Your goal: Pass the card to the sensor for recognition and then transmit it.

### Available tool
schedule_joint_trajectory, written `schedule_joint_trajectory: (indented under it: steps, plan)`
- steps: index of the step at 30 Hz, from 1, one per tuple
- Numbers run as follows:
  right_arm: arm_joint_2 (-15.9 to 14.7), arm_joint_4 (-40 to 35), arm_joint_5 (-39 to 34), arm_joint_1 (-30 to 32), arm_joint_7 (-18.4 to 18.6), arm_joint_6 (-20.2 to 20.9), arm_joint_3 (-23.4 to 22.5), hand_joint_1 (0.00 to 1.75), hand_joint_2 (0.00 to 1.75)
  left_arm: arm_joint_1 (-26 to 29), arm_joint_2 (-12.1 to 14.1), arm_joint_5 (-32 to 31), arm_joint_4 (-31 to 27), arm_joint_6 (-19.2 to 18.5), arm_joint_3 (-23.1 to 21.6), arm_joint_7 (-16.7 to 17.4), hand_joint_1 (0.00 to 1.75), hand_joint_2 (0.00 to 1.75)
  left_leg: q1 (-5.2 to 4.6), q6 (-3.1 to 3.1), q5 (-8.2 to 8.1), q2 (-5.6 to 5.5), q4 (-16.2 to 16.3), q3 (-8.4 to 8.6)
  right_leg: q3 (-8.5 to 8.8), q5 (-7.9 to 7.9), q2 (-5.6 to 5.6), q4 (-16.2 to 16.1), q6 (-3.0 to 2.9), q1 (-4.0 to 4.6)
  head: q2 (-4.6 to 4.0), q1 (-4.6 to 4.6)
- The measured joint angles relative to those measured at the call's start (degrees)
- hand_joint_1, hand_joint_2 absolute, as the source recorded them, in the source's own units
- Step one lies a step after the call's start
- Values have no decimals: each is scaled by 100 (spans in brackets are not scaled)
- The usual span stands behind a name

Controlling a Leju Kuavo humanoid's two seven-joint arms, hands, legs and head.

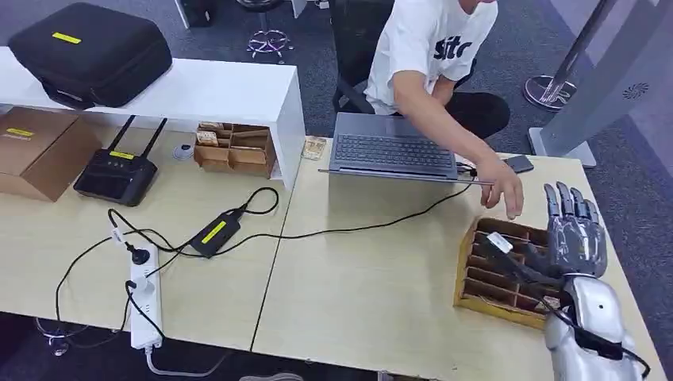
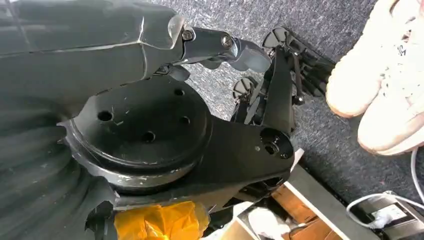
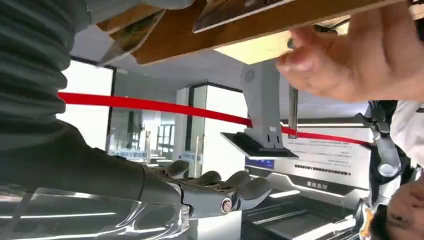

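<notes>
Nearest the head camera, the robot's right hand [image 1: 573, 232] is raised over the far right side of the wooden divided tray [image 1: 470, 295], fingers straight, spread apart and holding nothing; the right wrist view shows the same fingers [image 3: 235, 187] stretched out flat and empty. No picture lets me tell how the left hand's fingers stand.

Readable writing is scarce. A seated person's white T-shirt [image 1: 428, 44] carries dark letters that look like "sitr", partly hidden by the arm. Yellow labels sit on the black case [image 1: 91, 51], the cardboard box [image 1: 40, 151], the black router [image 1: 117, 175] and the power adapter [image 1: 214, 232], all well to the left of the tray, but their print is too small to read.

Inside the wooden divided tray, slots run in rows; a small white tag on a black strap lies over the upper left slots, just beside the robot's thumb. Whether they touch I cannot tell. What fills the slots is unclear. Above the tray, the person's hand [image 1: 502, 190] hangs over its far edge, fingers pointing down. Beyond that hand lie an open laptop [image 1: 393, 151] and a dark phone [image 1: 520, 163]. A second, smaller wooden organiser [image 1: 234, 149] with brown compartments stands well left of the tray, beneath a white shelf [image 1: 206, 91].
</notes>
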Motion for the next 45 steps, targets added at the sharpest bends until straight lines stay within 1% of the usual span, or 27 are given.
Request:
schedule_joint_trajectory:
  steps: [5,12,18,28,33,38,45]
  plan:
    - [-28,342,129,-250,116,120,48,0,175,-15,15,24,0,0,-39,9,0,175,0,0,-1,1,0,-1,0,0,1,0,0,0,0,0]
    - [-41,761,234,-507,188,52,83,0,175,-54,35,37,0,2,-96,15,0,175,0,0,0,1,0,14,16,2,1,-2,1,0,0,0]
    - [-39,883,330,-564,168,2,83,0,175,-57,37,42,0,18,-129,42,0,175,0,0,0,1,0,20,24,3,0,-4,3,-1,0,2]
    - [-39,846,400,-529,37,-77,83,0,175,-57,37,39,0,20,-129,31,0,175,0,0,0,0,0,21,23,4,0,-4,3,-1,0,2]
    - [-39,688,56,-422,-136,-151,83,0,175,-56,37,42,0,20,-129,7,0,175,0,0,0,0,0,20,22,4,0,-3,3,-1,0,0]
    - [-39,323,-431,-174,-356,-118,52,0,175,-53,33,42,0,39,-129,-9,0,175,0,0,-1,-2,0,15,16,3,-1,-3,4,-1,0,0]
    - [-39,103,-555,-70,-406,-85,-2,0,175,-52,31,42,0,46,-129,-11,0,175,0,-1,-2,-2,0,13,14,2,-1,-3,4,-1,0,0]
